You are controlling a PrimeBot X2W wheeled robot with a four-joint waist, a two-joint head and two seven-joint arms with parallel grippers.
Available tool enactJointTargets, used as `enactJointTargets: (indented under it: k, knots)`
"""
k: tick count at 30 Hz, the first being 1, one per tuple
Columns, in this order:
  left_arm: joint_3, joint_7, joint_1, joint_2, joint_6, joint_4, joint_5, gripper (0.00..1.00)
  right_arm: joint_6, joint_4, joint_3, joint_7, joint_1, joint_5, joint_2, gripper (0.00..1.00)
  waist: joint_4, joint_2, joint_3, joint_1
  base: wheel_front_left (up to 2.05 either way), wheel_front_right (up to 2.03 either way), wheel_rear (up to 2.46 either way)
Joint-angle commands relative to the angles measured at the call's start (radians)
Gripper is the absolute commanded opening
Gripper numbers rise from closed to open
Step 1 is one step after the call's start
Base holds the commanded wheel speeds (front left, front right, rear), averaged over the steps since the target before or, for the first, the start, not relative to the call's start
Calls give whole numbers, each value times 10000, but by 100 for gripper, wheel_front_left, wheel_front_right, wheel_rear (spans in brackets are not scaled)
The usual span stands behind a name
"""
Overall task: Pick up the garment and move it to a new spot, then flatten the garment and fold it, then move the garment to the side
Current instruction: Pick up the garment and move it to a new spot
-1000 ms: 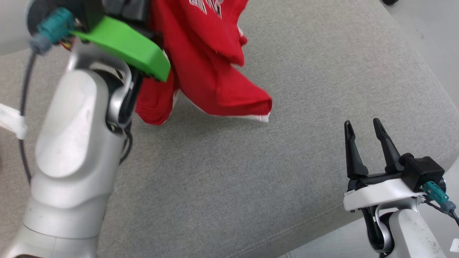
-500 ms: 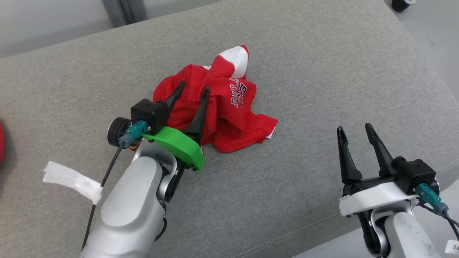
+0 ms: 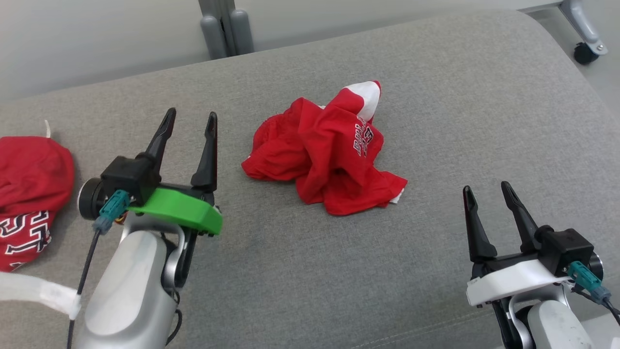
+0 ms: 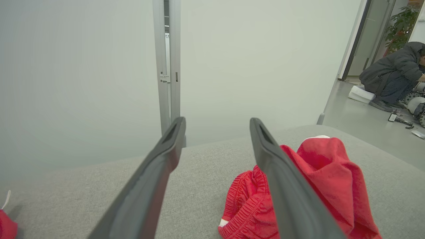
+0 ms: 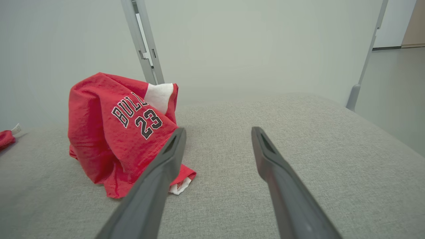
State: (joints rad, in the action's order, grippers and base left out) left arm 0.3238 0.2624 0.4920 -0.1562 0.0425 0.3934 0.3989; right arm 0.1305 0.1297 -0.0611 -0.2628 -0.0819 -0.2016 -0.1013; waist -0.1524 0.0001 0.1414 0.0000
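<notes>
Head view. Left gripper (image 3: 191, 114) with fingers spread apart, nothing between them. Garment (image 3: 329, 155) crumpled in a red heap on the grey cushion (image 3: 436, 97), just to the right of the left gripper's tips and clear of them. Right gripper (image 3: 486, 187) also spread and empty, with the garment ahead and to its left, well apart. Second garment (image 3: 29, 194), red with white lettering, to the left of the left gripper, at the edge of the view.

Left wrist view. Left gripper (image 4: 217, 120) parted, holding nothing, grey cushion (image 4: 199, 172) seen through the gap. Garment (image 4: 318, 179) off to the right, partly hidden behind the right-hand finger; touching or not, cannot tell. Person (image 4: 391, 76) crouched on the floor far off at upper right.

Right wrist view. Right gripper (image 5: 218, 129) parted and empty. Garment (image 5: 113, 139) ahead on the left, standing up in a peak, "23" and part of a word on its face, a white patch near the top, its lower hem behind the left-hand finger. Corner of the second garment (image 5: 6, 137) at the far left edge.
</notes>
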Motion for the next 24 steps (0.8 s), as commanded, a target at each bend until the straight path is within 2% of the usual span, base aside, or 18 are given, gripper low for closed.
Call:
enactJointTargets:
  k: [1, 12, 16, 24]
  knots:
    - [-146, 27, -423, -182, -66, -218, -194, 100, 4, -37, 13, -31, 156, 23, -41, 100, 441, -1, -356, 0, 0, 0, 0]
    - [-1632, 22, -2837, -582, -240, -1710, -552, 100, 4, -195, 64, -31, 472, 99, -103, 100, 1245, -1, -709, 0, 0, 0, 0]
    - [-2100, 23, -3539, -502, -252, -2081, -654, 100, 4, -204, 140, -31, 571, 109, -106, 100, 1409, -1, -811, 0, 0, 0, 0]
    - [-2589, 22, -4480, -267, 11, -2243, -786, 100, 4, -194, 183, -31, 859, 132, -130, 100, 1611, -1, -1098, 0, 0, 0, 0]
